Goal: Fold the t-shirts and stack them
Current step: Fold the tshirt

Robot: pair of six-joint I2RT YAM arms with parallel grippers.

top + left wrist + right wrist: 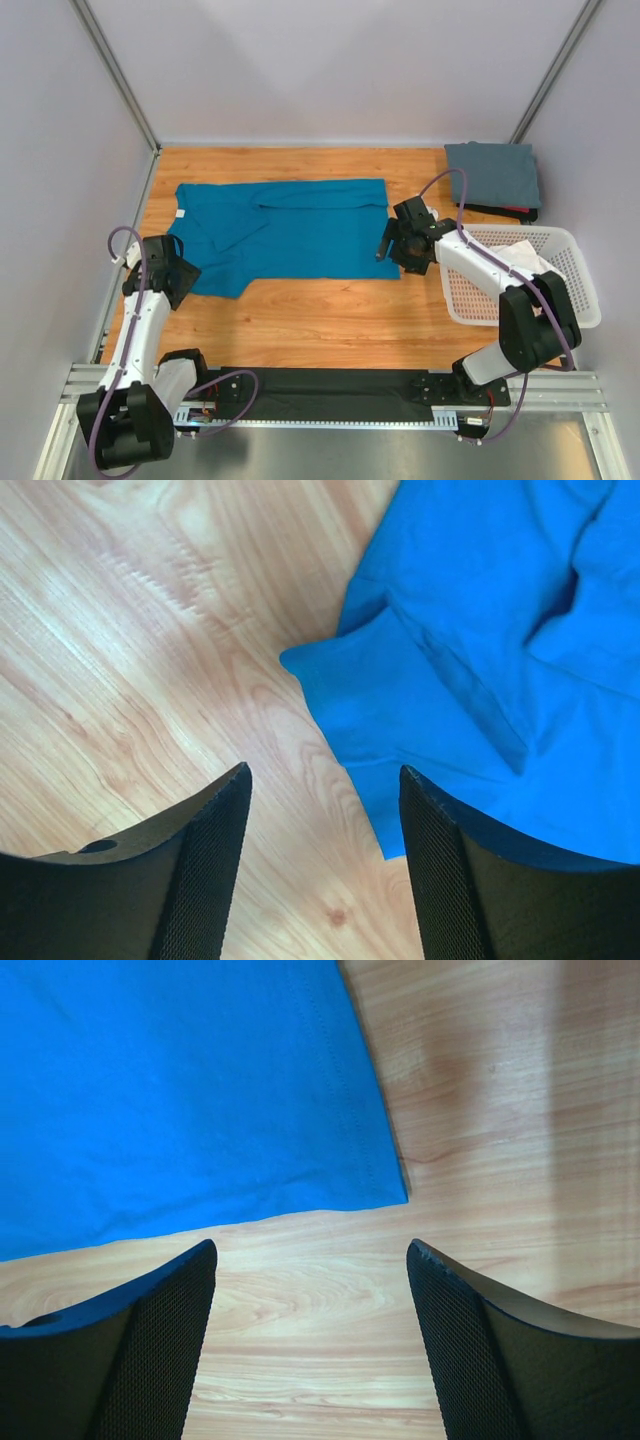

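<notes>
The teal-blue t-shirt lies spread on the wooden table, its top part folded over. My left gripper is open and empty over the shirt's near left corner; the left wrist view shows that corner and sleeve just ahead of the gripper. My right gripper is open and empty at the shirt's near right corner; the right wrist view shows that corner ahead of the gripper. The slate grey t-shirt lies folded at the back right. White cloth lies in the basket.
A white lattice basket stands at the right, beside my right arm. A dark red edge shows under the grey shirt. Grey walls close the left, back and right. A black mat lies along the near edge.
</notes>
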